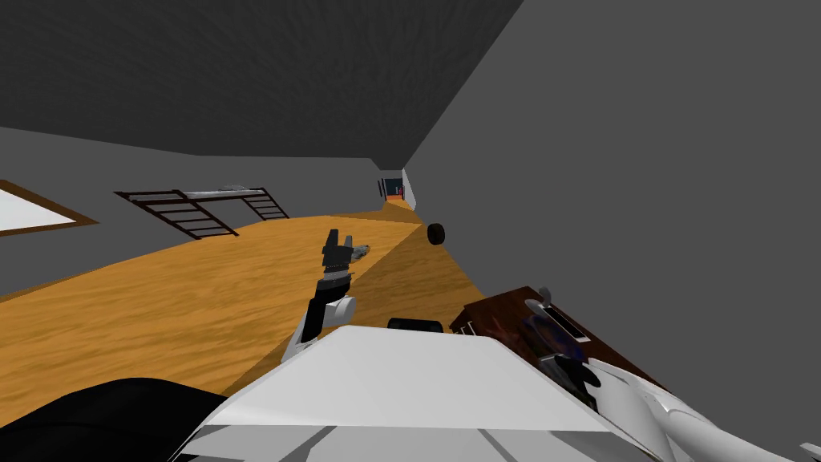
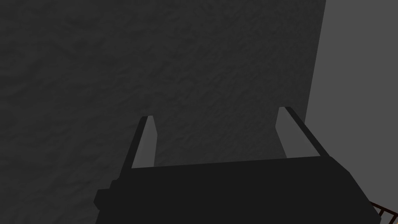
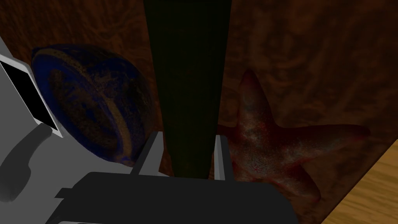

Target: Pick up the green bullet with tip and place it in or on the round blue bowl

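The right end effector [image 3: 188, 136] clamps the long dark-green bullet [image 3: 188, 77], seemingly lifted clear. Next it needs shifting over the round blue bowl [image 3: 93, 105] just beside, then releasing.

One blue bowl [image 3: 93, 112], one dark green bullet [image 3: 190, 97], one red starfish [image 3: 268, 144]

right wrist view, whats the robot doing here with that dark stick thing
The right gripper is shut on a long dark green bullet, its fingers pressing the bullet's sides, at a dark wood table. A round blue bowl sits on one side of the bullet and a red starfish on the other. The bullet is not yet in the bowl. The left gripper is open and idle, raised over the wood floor.
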Motion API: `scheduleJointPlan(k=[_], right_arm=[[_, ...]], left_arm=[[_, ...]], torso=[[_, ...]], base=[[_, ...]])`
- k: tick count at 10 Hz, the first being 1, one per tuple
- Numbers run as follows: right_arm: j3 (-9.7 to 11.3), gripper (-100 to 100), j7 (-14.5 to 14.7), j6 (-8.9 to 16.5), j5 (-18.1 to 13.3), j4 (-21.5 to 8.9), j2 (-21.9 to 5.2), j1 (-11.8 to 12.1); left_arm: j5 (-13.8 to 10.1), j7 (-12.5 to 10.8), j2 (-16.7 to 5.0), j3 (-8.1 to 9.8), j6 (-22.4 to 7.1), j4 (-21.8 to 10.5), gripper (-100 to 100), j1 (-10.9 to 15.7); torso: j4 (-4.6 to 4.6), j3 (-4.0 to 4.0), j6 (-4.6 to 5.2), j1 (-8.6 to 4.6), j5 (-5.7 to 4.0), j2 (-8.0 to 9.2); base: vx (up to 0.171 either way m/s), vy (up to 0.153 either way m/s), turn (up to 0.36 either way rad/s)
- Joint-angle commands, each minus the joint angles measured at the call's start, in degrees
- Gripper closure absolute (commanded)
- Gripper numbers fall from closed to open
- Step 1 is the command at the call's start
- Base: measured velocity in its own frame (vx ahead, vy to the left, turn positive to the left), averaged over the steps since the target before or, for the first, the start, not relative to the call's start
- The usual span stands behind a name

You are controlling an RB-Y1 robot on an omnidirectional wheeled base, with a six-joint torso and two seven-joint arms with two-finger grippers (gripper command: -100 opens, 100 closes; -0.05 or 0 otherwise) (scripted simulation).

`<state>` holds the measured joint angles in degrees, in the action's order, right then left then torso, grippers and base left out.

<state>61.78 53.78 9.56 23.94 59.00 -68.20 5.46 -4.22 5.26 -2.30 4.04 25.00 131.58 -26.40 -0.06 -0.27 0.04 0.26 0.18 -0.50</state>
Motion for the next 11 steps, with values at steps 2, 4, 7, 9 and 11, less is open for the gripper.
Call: scheduleJointPlan(k=[2, 4, 7, 9, 11], right_arm=[[0.84, 100, 0.26, -0.86, 2.42, 2.67, -3.11, 0.50], [1.94, 100, 0.52, -1.60, 4.51, 4.21, -5.37, 0.77], [3.58, 100, 0.90, -2.66, 7.41, 6.11, -8.47, 1.53], [4.63, 100, 1.16, -3.30, 9.13, 7.05, -10.34, 2.24], [6.06, 100, 1.55, -4.12, 11.35, 8.01, -12.86, 3.52]], left_arm=[[0.00, 0.00, 0.00, 0.00, 0.00, 0.00, 0, 0.00], [0.00, 0.00, 0.00, 0.00, 0.00, 0.00, 0, 0.00], [0.00, 0.00, 0.00, 0.01, 0.00, 0.00, 0, 0.00], [0.00, 0.00, 0.00, 0.01, 0.00, 0.00, 0, 0.00], [0.00, 0.00, -0.01, 0.01, 0.00, 0.00, 0, -0.01]], torso=[[0.00, 0.00, 0.01, -0.05, 0.01, 0.00], [-0.01, 0.00, 0.05, -0.10, 0.01, 0.02], [-0.01, 0.02, 0.08, -0.12, 0.03, 0.04], [0.01, 0.04, 0.08, -0.14, 0.04, 0.08], [-0.02, -0.05, 0.10, -0.33, 0.05, -0.10]], base=[[0.085, 0.001, 0.065], [0.084, -0.004, 0.047], [0.086, -0.018, 0.037], [0.085, -0.042, 0.034], [0.145, -0.087, 0.031]])
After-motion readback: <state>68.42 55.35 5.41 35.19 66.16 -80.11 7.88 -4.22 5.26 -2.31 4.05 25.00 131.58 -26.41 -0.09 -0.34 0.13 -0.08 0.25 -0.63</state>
